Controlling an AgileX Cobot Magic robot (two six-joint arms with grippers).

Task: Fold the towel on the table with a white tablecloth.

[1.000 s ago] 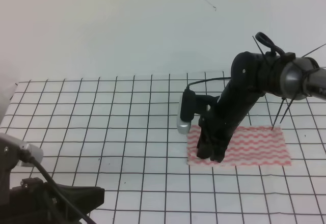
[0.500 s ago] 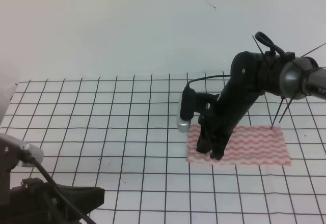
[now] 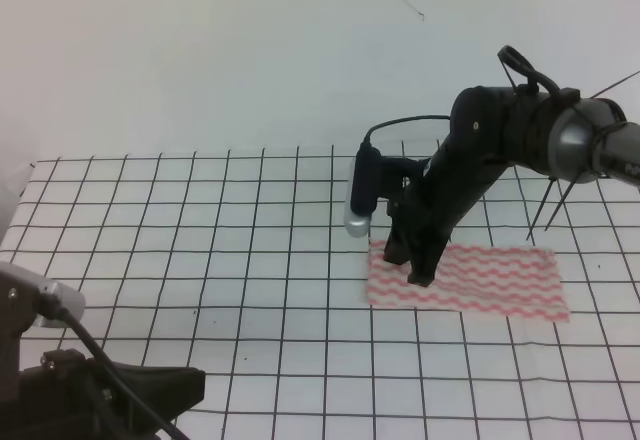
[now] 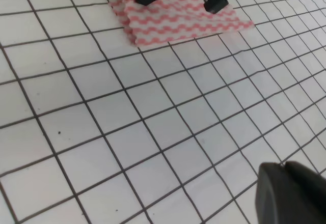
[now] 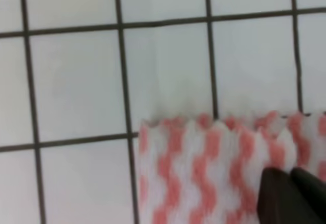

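One thin white towel with pink-red wavy stripes (image 3: 470, 280) lies flat at right of centre on the black-gridded white tablecloth (image 3: 200, 250). Over its left end hangs the black right gripper (image 3: 410, 265), its fingers slightly parted. The left gripper (image 4: 293, 196) sits at the lower left, grip unreadable.

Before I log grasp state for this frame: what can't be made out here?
- Right hand: its black fingers merge in the high view; open or shut is unclear.
- Right wrist view: blurred, towel cut off by the edge.
- Left hand: only a dark corner shows.
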